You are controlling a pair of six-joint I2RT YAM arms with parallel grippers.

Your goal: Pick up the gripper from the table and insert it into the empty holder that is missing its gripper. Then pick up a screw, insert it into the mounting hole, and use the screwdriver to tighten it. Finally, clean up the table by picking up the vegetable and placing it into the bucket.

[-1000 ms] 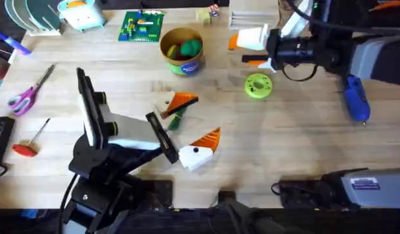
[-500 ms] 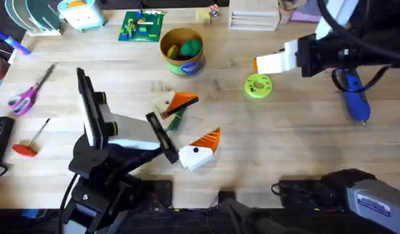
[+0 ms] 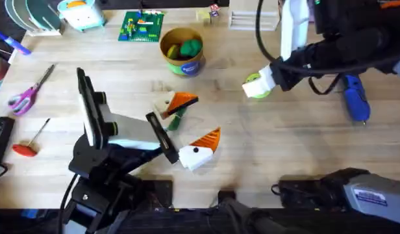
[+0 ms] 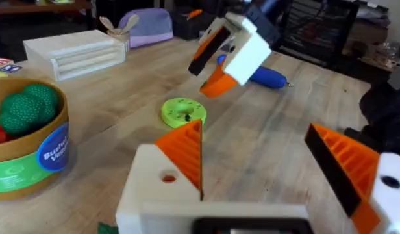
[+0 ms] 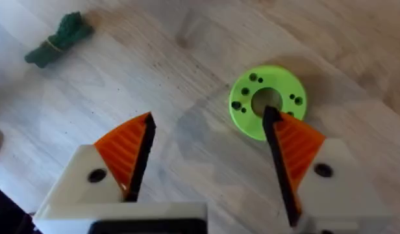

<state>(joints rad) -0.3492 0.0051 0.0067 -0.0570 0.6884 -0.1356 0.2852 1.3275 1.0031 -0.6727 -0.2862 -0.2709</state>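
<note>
Beneath our right gripper (image 5: 206,159), whose orange-padded fingers stand apart and hold nothing, lies the lime-green disc (image 5: 267,100), one fingertip overlapping its rim. Beyond and to one side rests the vegetable (image 5: 59,38) on the table (image 5: 154,65). Our left gripper (image 4: 265,162) is spread wide and empty, with the bucket (image 4: 28,146) beside it.

Both arms are black, with thick round joints and black cables looping beside them. The right arm has a white part. A white sticker with small print sits on its grey base. The left gripper (image 4: 268,175) and the right gripper (image 5: 210,159) look the same: white blocks, each with a small dark screw hole, and orange ribbed triangle fingers (image 5: 125,149) with black edges.
</note>
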